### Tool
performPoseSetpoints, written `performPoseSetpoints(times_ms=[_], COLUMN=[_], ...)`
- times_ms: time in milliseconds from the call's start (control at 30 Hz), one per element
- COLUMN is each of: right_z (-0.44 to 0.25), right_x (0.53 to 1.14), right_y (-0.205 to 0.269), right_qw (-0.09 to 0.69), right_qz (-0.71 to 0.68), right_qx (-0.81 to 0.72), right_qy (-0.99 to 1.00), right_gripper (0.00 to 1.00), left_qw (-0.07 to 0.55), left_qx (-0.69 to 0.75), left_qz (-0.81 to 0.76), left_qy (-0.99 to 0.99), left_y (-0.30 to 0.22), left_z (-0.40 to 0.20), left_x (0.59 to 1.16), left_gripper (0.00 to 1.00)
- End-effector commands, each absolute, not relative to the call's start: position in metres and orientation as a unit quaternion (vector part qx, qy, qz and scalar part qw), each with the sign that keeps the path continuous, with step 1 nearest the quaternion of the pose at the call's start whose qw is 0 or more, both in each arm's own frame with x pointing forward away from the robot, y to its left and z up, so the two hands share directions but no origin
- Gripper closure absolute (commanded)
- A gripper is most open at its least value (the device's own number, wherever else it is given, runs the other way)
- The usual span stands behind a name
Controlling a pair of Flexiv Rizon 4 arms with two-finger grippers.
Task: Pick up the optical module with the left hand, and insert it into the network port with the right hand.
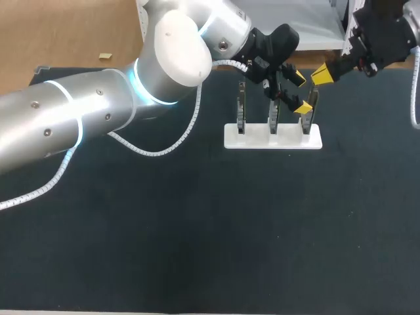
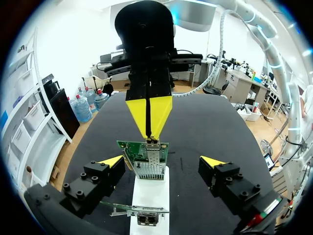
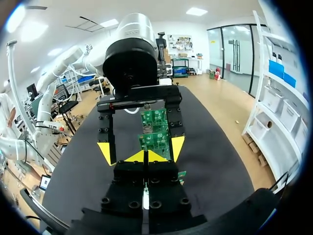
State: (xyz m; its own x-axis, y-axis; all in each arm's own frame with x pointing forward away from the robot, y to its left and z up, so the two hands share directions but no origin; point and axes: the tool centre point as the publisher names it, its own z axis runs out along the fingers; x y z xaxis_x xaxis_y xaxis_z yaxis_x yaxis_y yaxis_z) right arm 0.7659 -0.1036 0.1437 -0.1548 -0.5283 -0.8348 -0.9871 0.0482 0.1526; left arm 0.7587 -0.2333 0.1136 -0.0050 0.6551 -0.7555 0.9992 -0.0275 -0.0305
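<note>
Dark matting covers the surface (image 1: 197,230), and a white stand (image 1: 272,139) sits toward its far side, holding three circuit boards upright in a row. The left arm (image 1: 65,131) comes in across the far side of the stand. The left jaws are spread wide, one yellow tip on either side of the end board (image 1: 310,105) on the right of the row, and neither tip touches it.

In the left wrist view that green board (image 2: 128,149) stands ahead, between the open fingers (image 2: 112,160). It carries a metal network port (image 2: 149,169) facing up. A second board (image 2: 137,209) stands nearer the camera on the same stand.

The right arm (image 1: 387,33) enters from the far right corner. The right jaws point down over the end board, their yellow tips pressed together into a single wedge. They are empty, above a small silvery optical module (image 2: 152,144). The module sits in the network port, with its upper end just below the tips. I cannot tell how far in it sits.
</note>
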Motion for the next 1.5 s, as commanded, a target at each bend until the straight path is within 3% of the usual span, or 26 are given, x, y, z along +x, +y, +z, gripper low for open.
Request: performPoseSetpoints(times_ms=[33, 1033, 1500], right_z=[0.136, 0.150, 0.169], right_x=[0.764, 0.769, 0.771], right_y=[-0.104, -0.104, -0.110], right_qw=[0.302, 0.323, 0.354], right_qz=[0.380, 0.367, 0.352], right_qx=[-0.574, -0.580, -0.580], right_qy=[0.659, 0.652, 0.644], right_gripper=[1.00, 1.00, 1.00], left_qw=[0.276, 0.276, 0.307], left_qx=[0.648, 0.648, 0.629], left_qz=[-0.307, -0.307, -0.303], left_qy=[0.639, 0.639, 0.647], left_y=[-0.235, -0.235, -0.220], left_z=[0.114, 0.114, 0.136], left_x=[0.761, 0.761, 0.773], left_gripper=[0.00, 0.00, 0.00])
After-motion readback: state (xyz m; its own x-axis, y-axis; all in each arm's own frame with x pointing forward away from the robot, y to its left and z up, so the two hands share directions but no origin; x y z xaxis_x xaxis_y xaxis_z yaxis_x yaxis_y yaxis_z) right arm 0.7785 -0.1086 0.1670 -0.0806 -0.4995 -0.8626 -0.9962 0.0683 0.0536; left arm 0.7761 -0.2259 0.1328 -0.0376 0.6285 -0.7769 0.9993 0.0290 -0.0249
